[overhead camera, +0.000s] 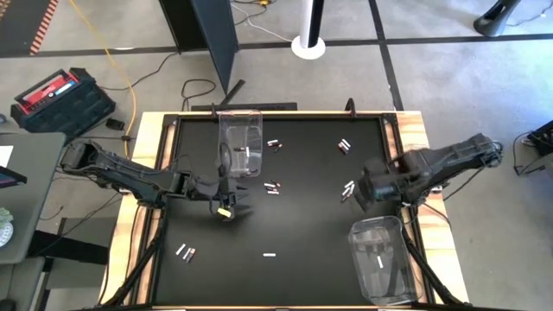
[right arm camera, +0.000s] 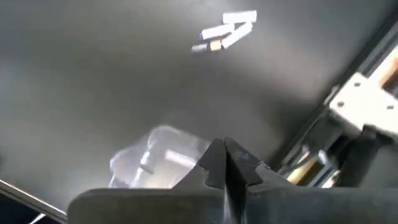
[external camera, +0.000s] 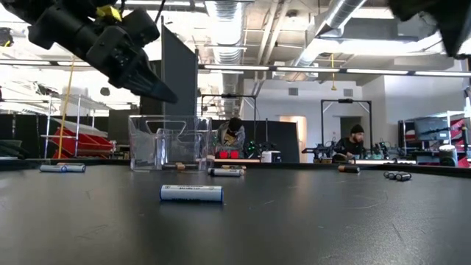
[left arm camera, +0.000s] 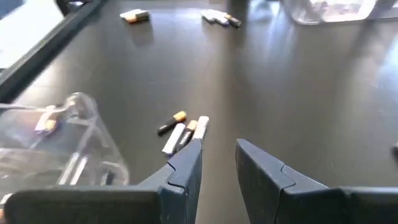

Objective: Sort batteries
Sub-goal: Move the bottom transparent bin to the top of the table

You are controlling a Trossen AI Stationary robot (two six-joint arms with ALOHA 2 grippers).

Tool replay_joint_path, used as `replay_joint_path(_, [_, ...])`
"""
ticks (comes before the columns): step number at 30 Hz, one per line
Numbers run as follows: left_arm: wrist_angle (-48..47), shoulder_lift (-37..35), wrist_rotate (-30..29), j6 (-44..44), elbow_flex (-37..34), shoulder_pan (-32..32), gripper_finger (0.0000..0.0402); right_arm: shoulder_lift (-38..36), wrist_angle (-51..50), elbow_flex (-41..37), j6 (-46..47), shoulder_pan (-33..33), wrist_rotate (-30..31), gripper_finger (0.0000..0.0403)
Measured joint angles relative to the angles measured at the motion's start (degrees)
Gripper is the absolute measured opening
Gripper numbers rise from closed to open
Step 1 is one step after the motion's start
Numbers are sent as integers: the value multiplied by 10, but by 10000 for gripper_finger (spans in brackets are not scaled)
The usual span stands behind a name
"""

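Batteries lie scattered on the black table: four at the centre, pairs at the far side, a group by the right arm, a trio and a single one near the front. My left gripper hangs open above the table left of the centre group, holding nothing. My right gripper is shut and empty, pointing down high over the table's right side.
A clear bin stands at the far side just beyond my left gripper, with a battery in it. A second clear bin stands at the near right, also with a battery. Wooden rails edge the table. People sit far behind the table.
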Motion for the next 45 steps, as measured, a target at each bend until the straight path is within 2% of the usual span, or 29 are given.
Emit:
replay_joint_path(5, [-1,0,30,16,0,0,91,-4,-8,0,173,119,0,55])
replay_joint_path(8, [-2,0,32,34,0,0,91,2,-23,1,191,160,0,75])
replay_joint_path(12, [0,0,32,44,0,2,91,17,-21,0,109,173,0,108])
replay_joint_path(16, [0,0,33,31,0,8,91,38,-13,0,-6,154,0,153])
replay_joint_path(23, [1,0,33,-6,0,9,91,104,18,0,-282,114,-2,247])
replay_joint_path(28, [1,0,32,-42,0,9,91,170,47,0,-449,104,-13,267])
replay_joint_path(32, [1,0,33,-66,0,9,91,196,57,-9,-496,100,-13,266])
replay_joint_path(39, [3,0,32,-92,0,9,91,125,144,-122,-475,100,-23,260])
replay_joint_path(45, [4,0,32,-98,0,9,91,108,225,-202,-487,114,-45,260])
